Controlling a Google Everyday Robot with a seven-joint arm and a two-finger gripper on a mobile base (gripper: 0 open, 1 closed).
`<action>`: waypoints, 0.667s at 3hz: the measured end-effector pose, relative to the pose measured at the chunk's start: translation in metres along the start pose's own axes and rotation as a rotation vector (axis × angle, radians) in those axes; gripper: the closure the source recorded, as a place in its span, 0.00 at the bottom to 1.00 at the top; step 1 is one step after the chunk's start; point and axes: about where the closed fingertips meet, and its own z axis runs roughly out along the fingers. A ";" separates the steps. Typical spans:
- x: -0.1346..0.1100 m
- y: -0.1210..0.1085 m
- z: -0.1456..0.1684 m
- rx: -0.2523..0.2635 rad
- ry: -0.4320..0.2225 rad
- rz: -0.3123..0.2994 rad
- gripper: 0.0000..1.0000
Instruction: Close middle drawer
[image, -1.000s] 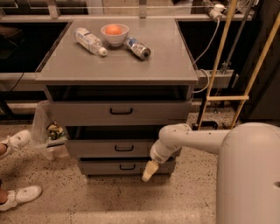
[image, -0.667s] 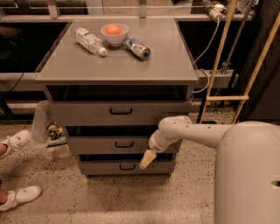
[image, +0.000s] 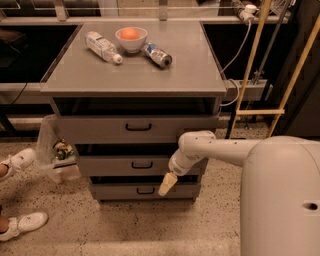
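The middle drawer (image: 115, 165) is the low grey front with a small black centre handle (image: 142, 164), between the taller top drawer (image: 100, 129) and the lowest drawer (image: 120, 190). It stands a little out, with a dark gap above it. My gripper (image: 167, 184), cream-tipped at the end of the white arm, hangs at the right part of the middle drawer's front, its tip reaching down over the lowest drawer's front.
The cabinet top (image: 135, 75) holds a plastic bottle (image: 102, 46), a white bowl with an orange (image: 131, 38) and a can (image: 158, 55). A plastic bag (image: 55, 152) hangs at the cabinet's left. A person's shoes (image: 22, 222) are at the lower left. Wooden poles (image: 255, 55) stand right.
My arm and gripper have moved slightly left and up along the drawer fronts, still at the right part of the middle drawer's front.
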 end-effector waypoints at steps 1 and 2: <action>0.016 0.008 -0.039 0.045 0.052 0.065 0.00; 0.003 0.010 -0.099 0.227 0.015 0.035 0.00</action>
